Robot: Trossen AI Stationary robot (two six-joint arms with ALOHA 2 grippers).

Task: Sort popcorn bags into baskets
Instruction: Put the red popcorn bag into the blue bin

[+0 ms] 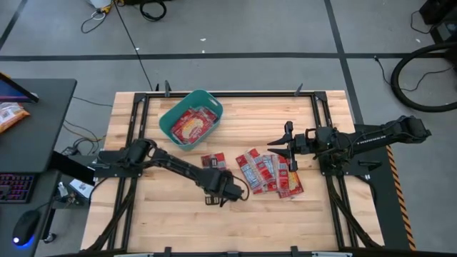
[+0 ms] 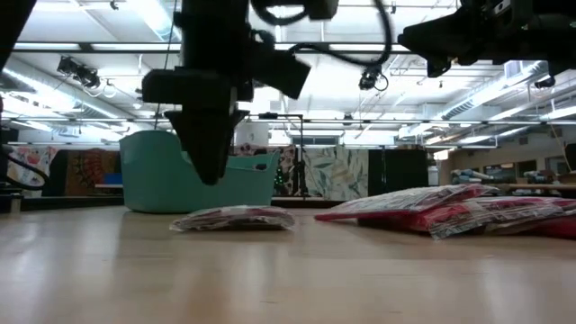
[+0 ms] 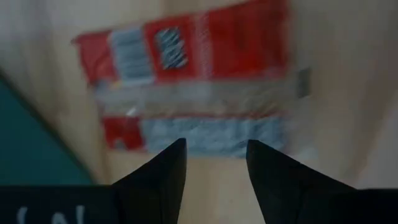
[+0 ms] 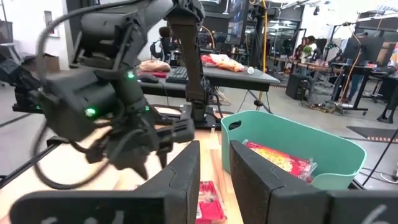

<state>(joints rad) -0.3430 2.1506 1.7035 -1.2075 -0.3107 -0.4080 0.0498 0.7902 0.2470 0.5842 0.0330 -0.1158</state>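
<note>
Left wrist view alone shows the left end effector [image 3: 214,162] spread above a packet [image 3: 193,87]; the high view shows the tub [image 1: 168,123] holding packets [image 1: 191,126].

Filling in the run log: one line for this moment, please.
left tool: open, above lone packet | right tool: raised over pile | tub: holds packets

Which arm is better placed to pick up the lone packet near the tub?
Left. Its tool hangs open directly above the lone packet, empty. The right tool is raised over the pile, farther off.
</note>
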